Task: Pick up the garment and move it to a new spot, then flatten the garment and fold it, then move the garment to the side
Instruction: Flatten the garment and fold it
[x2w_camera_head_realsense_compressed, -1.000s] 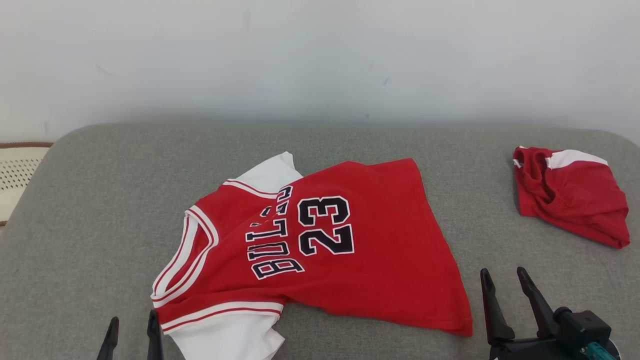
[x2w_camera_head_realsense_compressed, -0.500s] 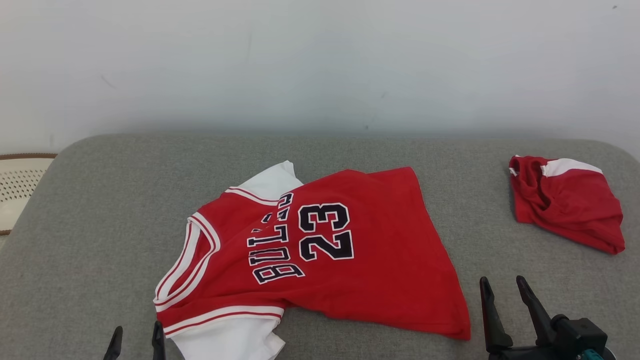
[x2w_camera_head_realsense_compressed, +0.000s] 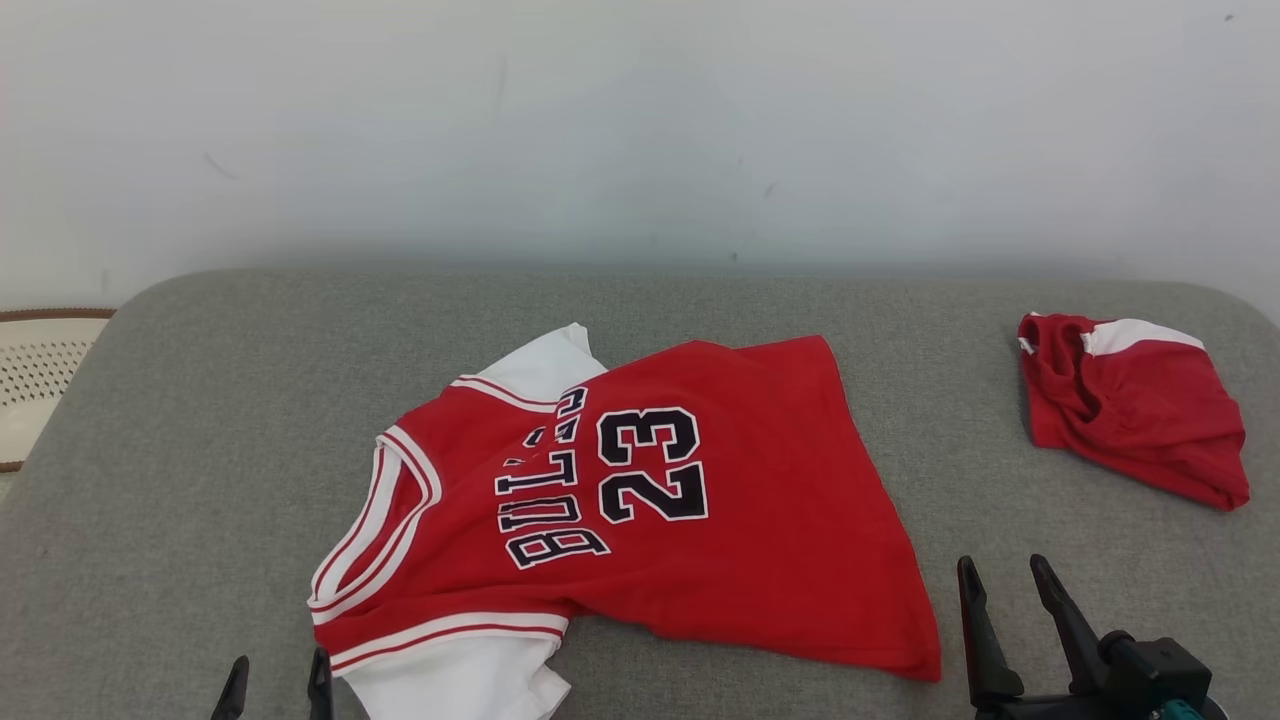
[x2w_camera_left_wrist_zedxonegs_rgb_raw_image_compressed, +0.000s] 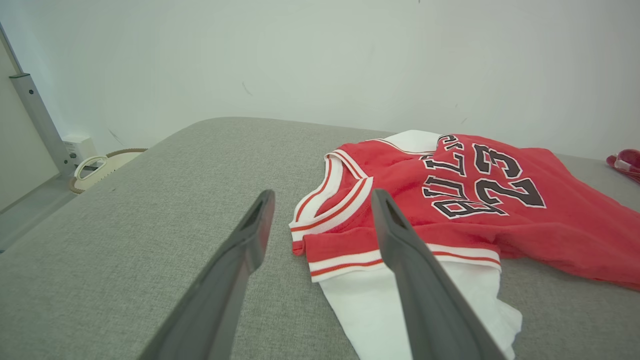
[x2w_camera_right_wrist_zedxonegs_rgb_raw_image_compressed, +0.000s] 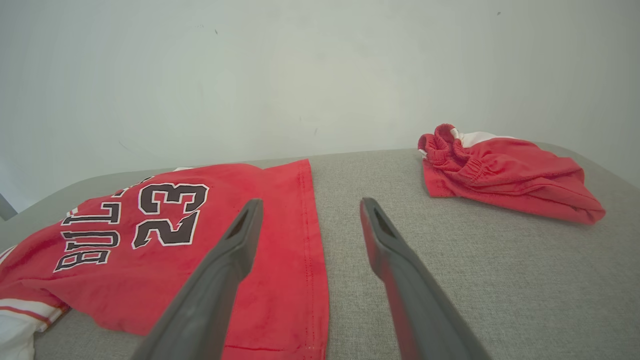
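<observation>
The left end effector (x2w_camera_head_realsense_compressed: 280, 668) sits at the lower left of the head view, where its two dark fingertips rise from the bottom edge, set apart and pointing up. The right end effector (x2w_camera_head_realsense_compressed: 1002, 568) stands at the lower right with more of it showing: two long dark fingers (x2w_camera_head_realsense_compressed: 985, 640) splayed in a V, leaning slightly left, rising from a black wrist block (x2w_camera_head_realsense_compressed: 1150, 668). In each wrist view, that arm's own fingers stand widely parted.

Matt red cloth jersey (x2w_camera_head_realsense_compressed: 780, 520) on a rough grey woven table covering; the wall (x2w_camera_head_realsense_compressed: 640, 120) smooth, matt
</observation>
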